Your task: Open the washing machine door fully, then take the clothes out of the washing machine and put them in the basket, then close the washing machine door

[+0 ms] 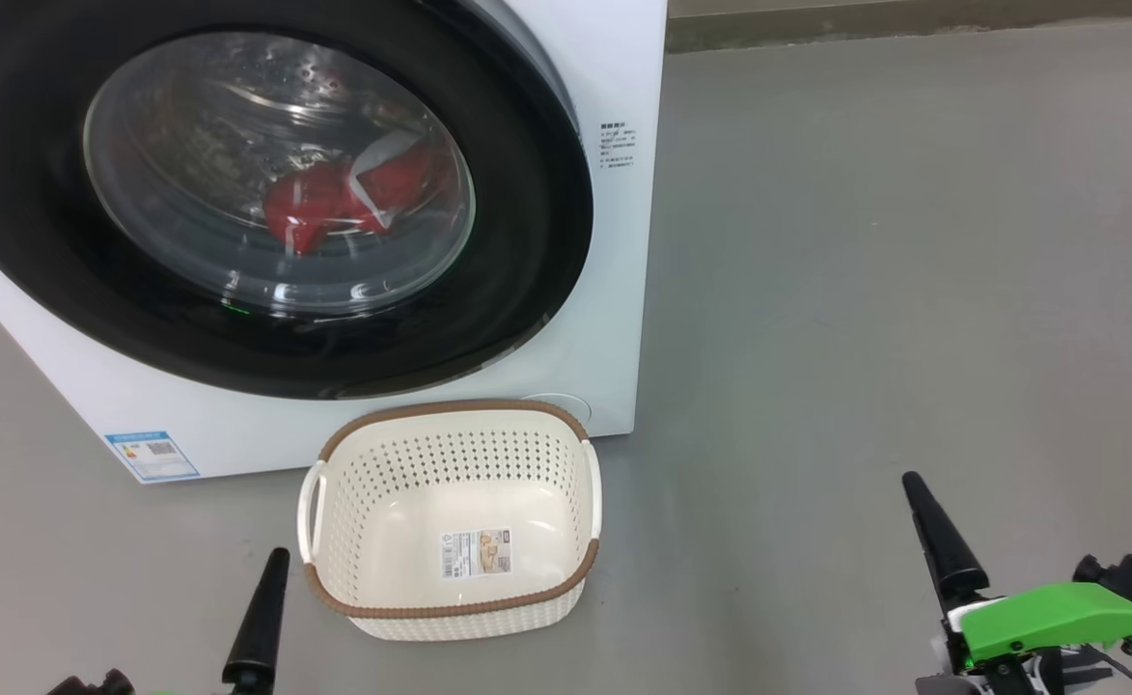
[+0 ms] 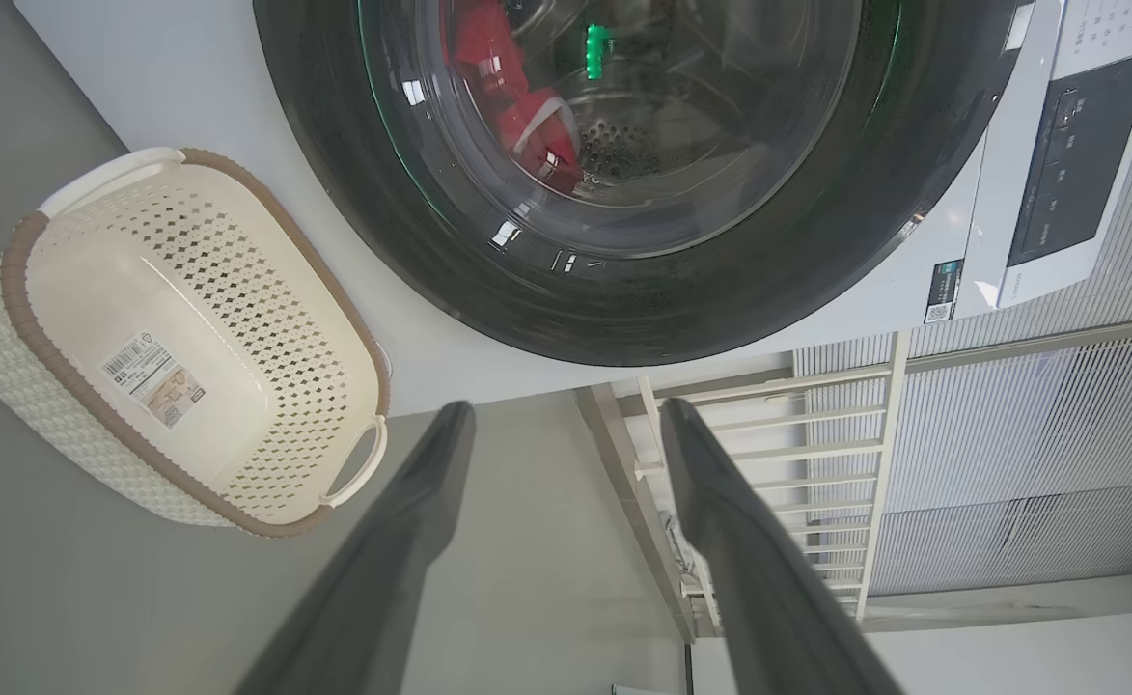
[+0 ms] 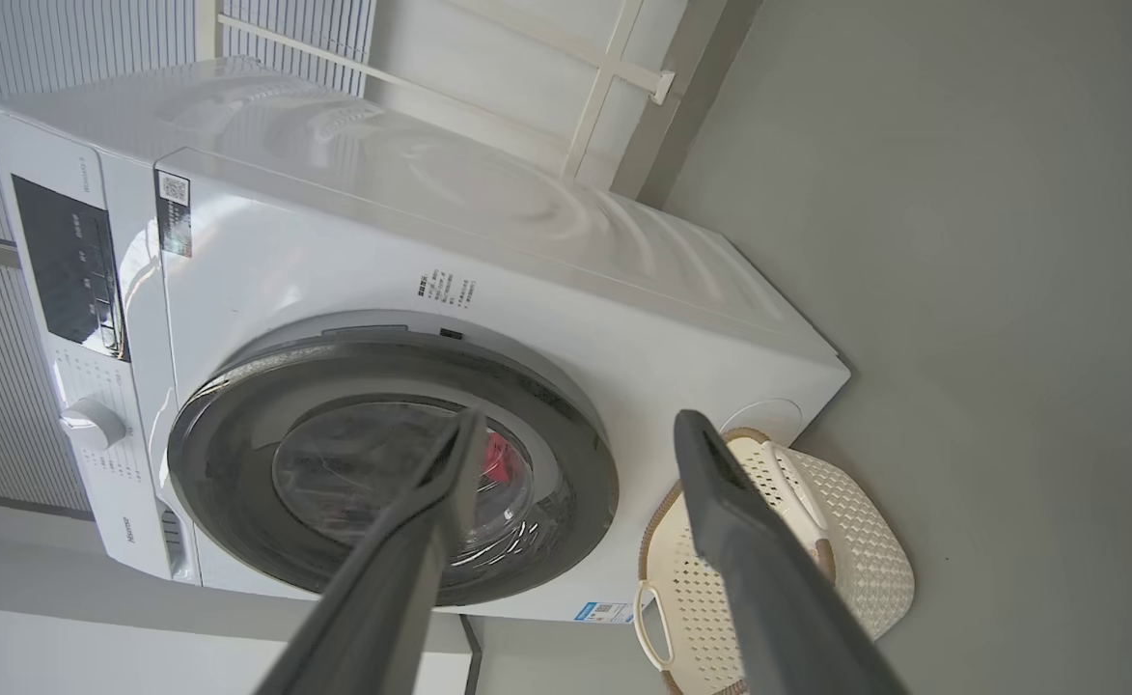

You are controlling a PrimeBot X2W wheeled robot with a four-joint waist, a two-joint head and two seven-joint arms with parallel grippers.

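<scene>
Head view looks down on the washing machine point(image 1: 614, 87), whose white front fills the upper left; its right edge runs straight down to the floor point(image 1: 865, 290). The washing machine door point(image 1: 237, 145) lies closed against that front, its black rim reaching almost to the cabinet's right edge. The clothes point(image 1: 334, 203) sit inside the drum, a red heap with a white strip, seen through the glass low and right of centre.

The basket point(image 1: 450, 410) stands upright and empty on the floor just before the machine's lower right corner, its far rim close to the white front; whether they touch cannot be told. Bare grey floor spreads wide to the right of machine and basket.

One dark finger point(image 1: 257, 618) rises at the lower left, near the basket's left handle but apart from it; another finger point(image 1: 942, 541) stands at the lower right, well apart from the basket.

Left wrist view shows the left tool point(image 2: 566, 405) with fingers spread, nothing between them. Right wrist view shows the right tool point(image 3: 580, 417) likewise parted and empty, short of the door.
</scene>
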